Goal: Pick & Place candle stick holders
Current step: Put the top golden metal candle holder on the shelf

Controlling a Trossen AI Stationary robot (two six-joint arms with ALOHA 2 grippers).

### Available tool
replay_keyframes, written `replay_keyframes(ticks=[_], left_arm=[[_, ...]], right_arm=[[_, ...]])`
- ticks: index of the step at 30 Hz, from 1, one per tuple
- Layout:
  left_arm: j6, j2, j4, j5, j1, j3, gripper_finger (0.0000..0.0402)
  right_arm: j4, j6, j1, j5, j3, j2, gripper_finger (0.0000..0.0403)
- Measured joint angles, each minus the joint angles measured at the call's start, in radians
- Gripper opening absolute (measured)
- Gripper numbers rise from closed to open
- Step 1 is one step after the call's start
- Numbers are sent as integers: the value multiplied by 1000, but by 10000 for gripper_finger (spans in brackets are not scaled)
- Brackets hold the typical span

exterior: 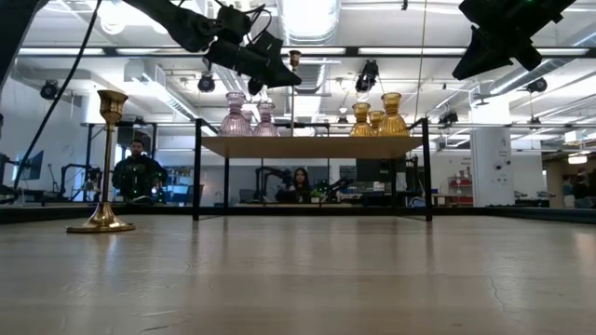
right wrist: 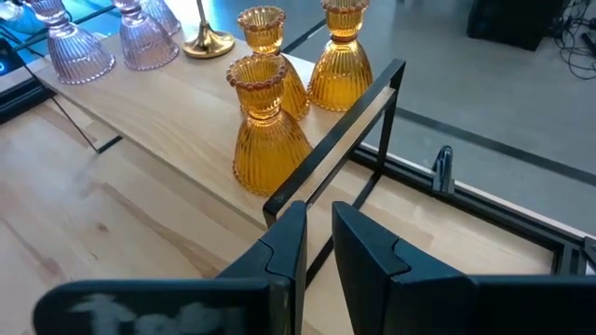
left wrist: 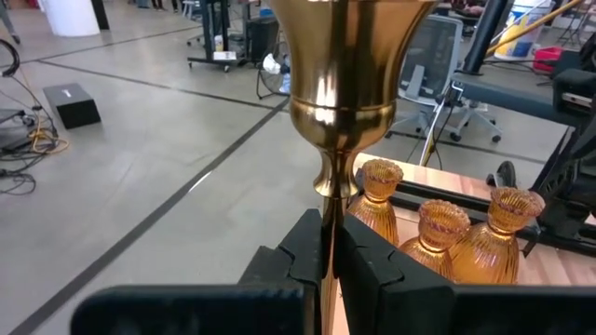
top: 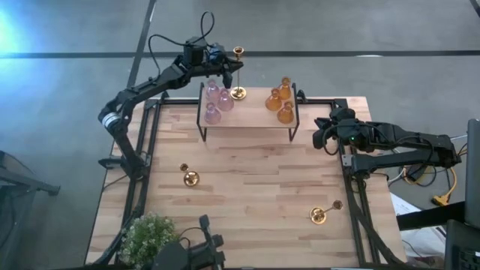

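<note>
A gold candle stick holder (top: 238,71) stands upright at the far edge of a small raised wooden shelf (top: 251,120), and my left gripper (top: 227,66) is shut on it. Three pink glass holders (top: 217,101) stand on the shelf's left part and three amber ones (top: 280,100) on its right. Two more gold holders are on the table, one at the left (top: 189,177) resting on its round base and one at the near right (top: 321,214). My right gripper (top: 321,132) hovers just right of the shelf, slightly open and empty, behind the amber holders (right wrist: 270,130). My left gripper pinches the gold holder's thin stem (left wrist: 328,244) between its two fingers, below the cup and its knob (left wrist: 340,116). The fingers come roughly level from the table's left and lie across the stem. The holder is upright, and its round base (right wrist: 207,41) is at the shelf top.
The shelf's black metal frame (right wrist: 372,98) runs close in front of my right gripper. A green leafy plant (top: 146,236) stands at the near left corner. Bare wood (top: 255,176) lies between the shelf and the near edge. People sit in the room beyond the table (exterior: 138,167).
</note>
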Motion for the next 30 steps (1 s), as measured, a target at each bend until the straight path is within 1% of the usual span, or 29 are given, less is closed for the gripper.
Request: replay_keyframes(ticks=[4, 9, 18, 30], left_arm=[[-1, 0, -2, 1, 0, 0, 19], [-2, 0, -4, 1, 0, 0, 32], [-11, 0, -6, 28, 0, -1, 37], [-9, 0, -68, 37, 0, -3, 43]], right_arm=[[0, 0, 0, 0, 0, 0, 47], [0, 0, 0, 0, 0, 0, 47], [0, 0, 0, 0, 0, 0, 47], [0, 0, 0, 0, 0, 0, 47]])
